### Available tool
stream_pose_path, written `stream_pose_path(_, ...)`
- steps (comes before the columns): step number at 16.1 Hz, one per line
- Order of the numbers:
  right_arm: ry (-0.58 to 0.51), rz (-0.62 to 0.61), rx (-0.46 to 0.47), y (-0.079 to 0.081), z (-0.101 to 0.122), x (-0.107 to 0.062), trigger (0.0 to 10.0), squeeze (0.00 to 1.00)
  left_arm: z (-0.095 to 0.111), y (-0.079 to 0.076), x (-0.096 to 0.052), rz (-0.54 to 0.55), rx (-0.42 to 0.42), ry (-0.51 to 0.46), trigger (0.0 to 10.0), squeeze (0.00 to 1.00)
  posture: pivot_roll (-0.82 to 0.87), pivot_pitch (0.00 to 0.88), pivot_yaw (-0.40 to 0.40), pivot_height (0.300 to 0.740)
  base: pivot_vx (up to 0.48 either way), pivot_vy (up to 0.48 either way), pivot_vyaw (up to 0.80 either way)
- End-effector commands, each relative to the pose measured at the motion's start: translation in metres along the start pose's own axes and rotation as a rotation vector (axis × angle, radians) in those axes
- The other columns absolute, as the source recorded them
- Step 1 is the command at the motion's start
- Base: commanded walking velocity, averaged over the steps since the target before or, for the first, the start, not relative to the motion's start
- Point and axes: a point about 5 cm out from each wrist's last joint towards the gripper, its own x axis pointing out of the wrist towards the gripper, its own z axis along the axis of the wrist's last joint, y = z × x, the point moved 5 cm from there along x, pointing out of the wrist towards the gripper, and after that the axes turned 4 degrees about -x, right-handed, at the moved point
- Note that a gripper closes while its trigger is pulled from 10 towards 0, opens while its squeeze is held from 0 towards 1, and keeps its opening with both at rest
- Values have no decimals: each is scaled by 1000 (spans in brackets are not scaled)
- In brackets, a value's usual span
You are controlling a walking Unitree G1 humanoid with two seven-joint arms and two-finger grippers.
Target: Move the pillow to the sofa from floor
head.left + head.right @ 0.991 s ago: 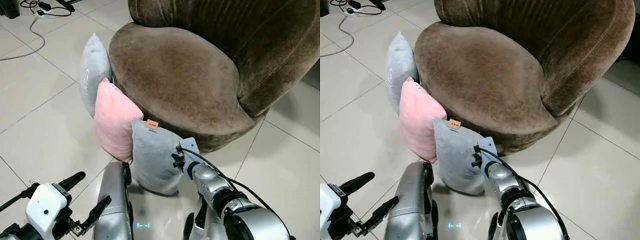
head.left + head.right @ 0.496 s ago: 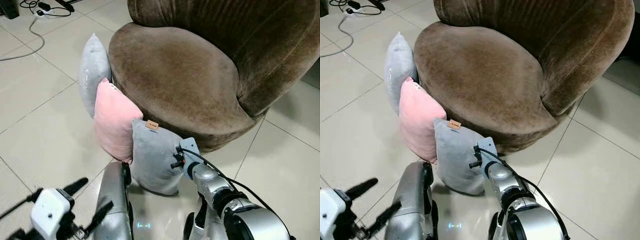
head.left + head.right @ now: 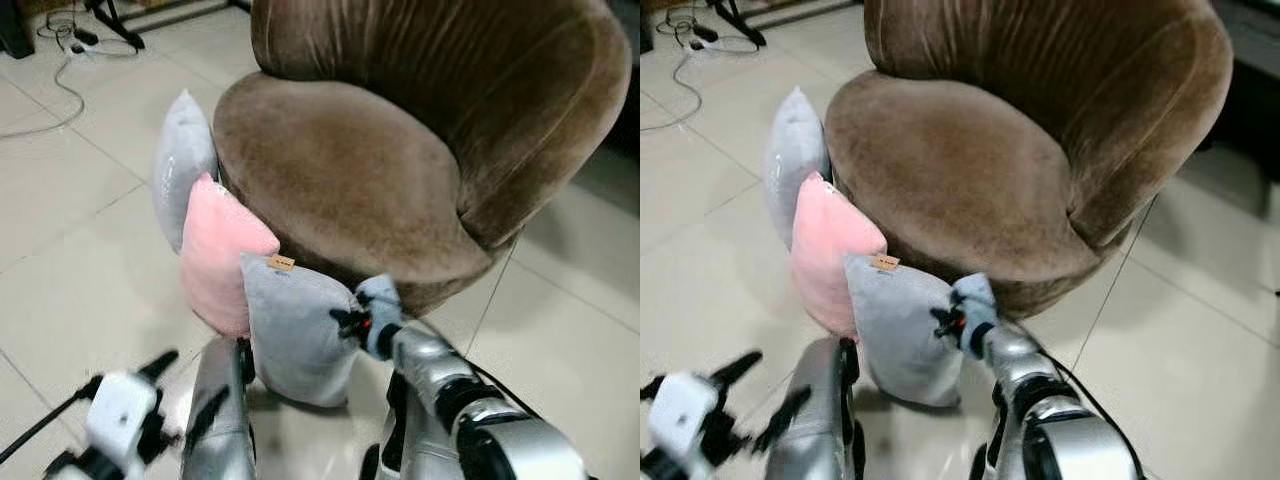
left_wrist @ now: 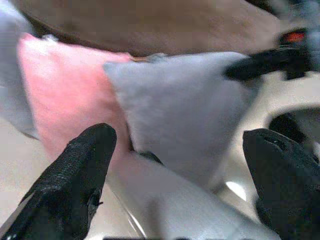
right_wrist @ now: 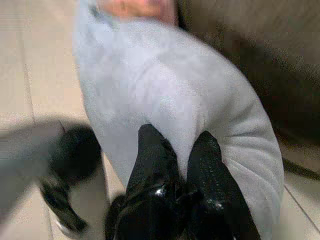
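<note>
A grey pillow (image 3: 293, 330) with a small tan tag stands on the tiled floor, leaning against the front of the round brown sofa (image 3: 345, 170). My right gripper (image 3: 350, 322) is shut on the pillow's right edge; in the right wrist view its fingers (image 5: 152, 150) press together into the grey pillow (image 5: 165, 80). My left gripper (image 3: 180, 392) is open, low at the left and clear of the pillow. The left wrist view looks between its spread fingers (image 4: 75, 165) at the grey pillow (image 4: 180, 105). The sofa seat is bare.
A pink pillow (image 3: 218, 255) and a lighter grey pillow (image 3: 178, 165) lean on the sofa's left side, close behind the grey one. Cables (image 3: 62, 70) lie on the floor at the far left. Open tile stretches left and right of the sofa.
The whole picture has shifted and blurred, so the camera moved. The right gripper keeps its hold on the grey pillow. The left gripper sits a little further right in view.
</note>
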Motion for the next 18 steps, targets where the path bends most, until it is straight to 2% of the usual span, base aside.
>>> stream_pose_path(1,-90,5,41,-9,25,-3,0,0,-3,-1,3,12,4,-4,10000,1000,246,0,-100,534,0,0,0)
stream_pose_path(3,-301,-32,132,-35,75,-22,0,0,33,5,12,68,20,-120,10000,1000,213,0,-99,534,0,0,0)
stream_pose_path(4,-420,-36,194,-43,105,-41,0,0,54,7,18,102,38,-186,10000,1000,197,0,-93,534,0,0,0)
stream_pose_path(5,-498,-51,229,-47,124,-57,0,0,69,5,23,106,36,-235,10000,1000,189,0,-91,534,0,0,0)
stream_pose_path(6,-564,-76,222,-48,139,-78,0,0,80,0,26,103,50,-271,10000,996,183,0,-96,534,0,0,0)
stream_pose_path(7,-590,-90,211,-47,145,-87,0,0,83,-2,29,103,52,-282,10000,996,179,0,-90,534,0,0,0)
stream_pose_path(8,-650,-130,178,-41,158,-105,0,0,89,-2,35,117,75,-295,10000,996,166,0,-82,534,0,0,0)
stream_pose_path(9,-675,-177,182,-36,166,-117,10000,0,97,-2,41,126,99,-315,10000,992,155,0,-80,534,0,0,0)
stream_pose_path(10,-709,-201,174,-26,175,-131,10000,0,108,1,50,152,114,-327,10000,988,137,0,-58,534,0,0,0)
stream_pose_path(11,-720,-205,165,-21,178,-136,10000,0,114,3,55,161,112,-333,10000,988,123,0,-51,534,0,0,0)
stream_pose_path(12,-724,-290,60,-13,180,-149,10000,0,130,2,65,159,103,-382,10000,973,95,0,-30,539,0,0,0)
stream_pose_path(13,-746,-313,71,-12,183,-153,10000,0,134,1,70,155,102,-395,10000,961,90,0,-23,549,0,0,0)
stream_pose_path(15,-781,-318,121,-10,190,-154,10000,0,137,-2,79,149,124,-392,10000,906,83,0,-22,569,0,0,0)
stream_pose_path(17,-771,-346,93,-4,195,-150,10000,0,146,0,84,171,103,-422,10000,894,92,0,-38,589,0,0,0)
stream_pose_path(18,-808,-363,113,-1,197,-147,10000,0,135,10,91,220,92,-388,10000,788,84,0,-31,604,0,0,0)
